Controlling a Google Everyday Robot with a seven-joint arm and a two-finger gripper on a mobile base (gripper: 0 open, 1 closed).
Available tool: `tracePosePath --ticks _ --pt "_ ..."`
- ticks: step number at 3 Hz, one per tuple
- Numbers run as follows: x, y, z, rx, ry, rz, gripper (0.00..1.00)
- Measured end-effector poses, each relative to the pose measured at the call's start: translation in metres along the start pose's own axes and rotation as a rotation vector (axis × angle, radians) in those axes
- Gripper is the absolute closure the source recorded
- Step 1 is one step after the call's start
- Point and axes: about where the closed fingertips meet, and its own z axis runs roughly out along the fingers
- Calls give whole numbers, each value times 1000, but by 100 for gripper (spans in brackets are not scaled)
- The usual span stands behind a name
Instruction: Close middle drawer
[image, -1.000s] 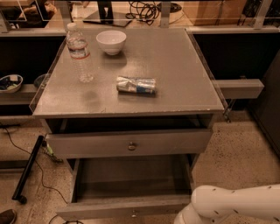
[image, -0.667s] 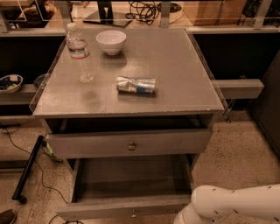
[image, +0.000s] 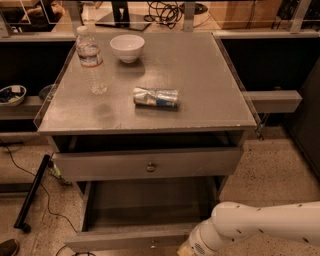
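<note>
The middle drawer (image: 150, 239) is pulled far out at the bottom of the view. It has a low grey front with a small round knob (image: 152, 244), and its bare grey inside (image: 150, 205) shows. Above it, another grey drawer (image: 100, 165) with a centre knob stands slightly open under the tabletop. My white arm (image: 260, 225) comes in from the lower right and ends by the middle drawer's front right corner. My gripper is partly in view at the bottom edge.
On the grey cabinet top (image: 200, 75) stand a water bottle (image: 91, 60) and a white bowl (image: 127, 47), with a silver can (image: 155, 97) lying nearby. A black pole (image: 31, 192) and cables lie on the floor at left. A grey shelf (image: 272, 100) juts out at right.
</note>
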Motion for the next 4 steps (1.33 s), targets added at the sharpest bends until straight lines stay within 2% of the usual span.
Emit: tracePosePath --ticks 1,2,3,4 --pt "-14 -5 -4 22 -49 -3 100" --pt "-14 -5 -4 22 -49 -3 100" --pt "16 -21 10 34 0 86 100" --pt "4 -23 19 29 2 72 100"
